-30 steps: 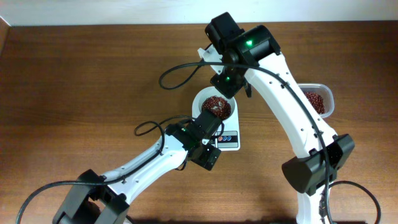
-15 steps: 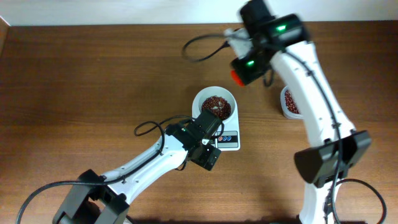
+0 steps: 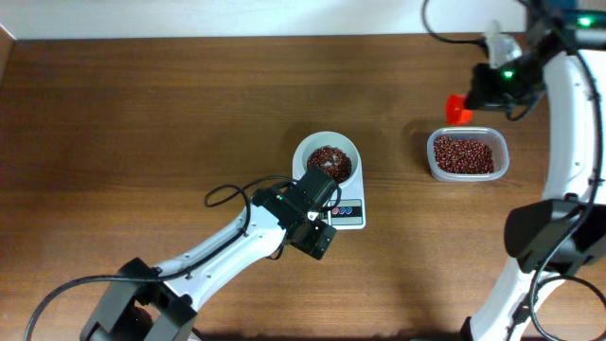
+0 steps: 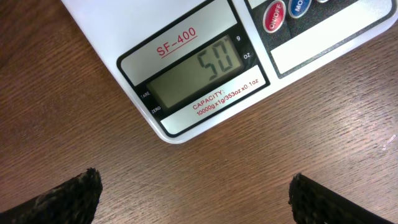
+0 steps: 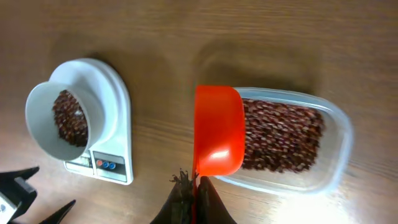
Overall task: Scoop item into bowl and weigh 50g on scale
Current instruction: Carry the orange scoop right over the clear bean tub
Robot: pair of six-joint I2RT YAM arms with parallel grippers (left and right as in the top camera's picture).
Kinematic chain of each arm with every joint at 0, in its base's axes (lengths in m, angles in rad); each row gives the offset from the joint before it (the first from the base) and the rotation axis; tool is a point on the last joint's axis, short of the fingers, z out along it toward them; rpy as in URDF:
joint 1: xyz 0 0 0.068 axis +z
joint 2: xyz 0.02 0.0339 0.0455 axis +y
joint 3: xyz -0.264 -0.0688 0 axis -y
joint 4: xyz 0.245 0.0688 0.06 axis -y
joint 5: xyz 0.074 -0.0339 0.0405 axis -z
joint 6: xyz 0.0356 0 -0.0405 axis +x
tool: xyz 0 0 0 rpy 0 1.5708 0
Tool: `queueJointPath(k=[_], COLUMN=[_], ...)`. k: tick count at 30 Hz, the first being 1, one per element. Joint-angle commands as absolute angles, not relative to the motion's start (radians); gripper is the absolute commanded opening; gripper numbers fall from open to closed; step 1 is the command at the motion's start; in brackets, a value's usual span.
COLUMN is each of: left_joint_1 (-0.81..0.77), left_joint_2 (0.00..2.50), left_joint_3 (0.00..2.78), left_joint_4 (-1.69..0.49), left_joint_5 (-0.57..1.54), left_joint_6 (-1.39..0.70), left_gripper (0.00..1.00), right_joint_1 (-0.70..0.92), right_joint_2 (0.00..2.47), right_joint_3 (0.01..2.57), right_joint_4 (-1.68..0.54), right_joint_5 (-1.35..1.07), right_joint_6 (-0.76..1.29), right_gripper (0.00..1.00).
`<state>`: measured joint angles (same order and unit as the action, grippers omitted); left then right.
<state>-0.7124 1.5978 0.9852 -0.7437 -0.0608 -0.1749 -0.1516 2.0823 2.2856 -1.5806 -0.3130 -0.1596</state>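
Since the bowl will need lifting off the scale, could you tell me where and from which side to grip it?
Take the bowl by its rim from straight above, one finger inside the wall, one outside. It stands upright on the scale, its walls are smooth and probably too wide to span, and the beans lie low, leaving bare wall inside.

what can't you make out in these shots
Scale display: overhead, hidden under the left gripper.
Bowl: left wrist, cut off by the top edge.
Scoop handle: right wrist, hidden in the right gripper.
Tub, one end: right wrist, behind the scoop.
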Motion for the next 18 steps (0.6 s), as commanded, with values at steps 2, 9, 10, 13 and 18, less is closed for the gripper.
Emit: queueJointPath(k=[2,9,10,13,18], left_joint_1=[-0.717,-0.717,-0.717,-0.717,-0.717], left_joint_2=[1.605,1.605,1.605,1.605,1.605], left_joint_3=[0.979,0.979,0.979,0.979,0.979], left_joint_4=[-0.745,-0.745,-0.745,-0.745,-0.745], left_joint_5=[-0.068,-0.068,-0.068,-0.068,-0.068], left_joint_6=[-0.159,-0.159,-0.159,-0.159,-0.159], left_gripper=[0.99,0.99,0.99,0.99,0.99], right_joint_1=[-0.212,-0.214,-0.214,-0.214,-0.214], right_joint_2=[2.067,2.068,2.068,2.070,2.071], right_joint_3=[2.292,2.260,2.246,2.188,2.076], right_joint_4=[-1.583,-1.581,-1.573,-1.533,-1.475], right_joint_5=[-0.337,-0.321,-0.321,-0.321,-0.321], right_joint_6=[-0.148,-0.148,-0.148,-0.148,-0.148], right_gripper=[0.04,0.04,0.04,0.04,0.04])
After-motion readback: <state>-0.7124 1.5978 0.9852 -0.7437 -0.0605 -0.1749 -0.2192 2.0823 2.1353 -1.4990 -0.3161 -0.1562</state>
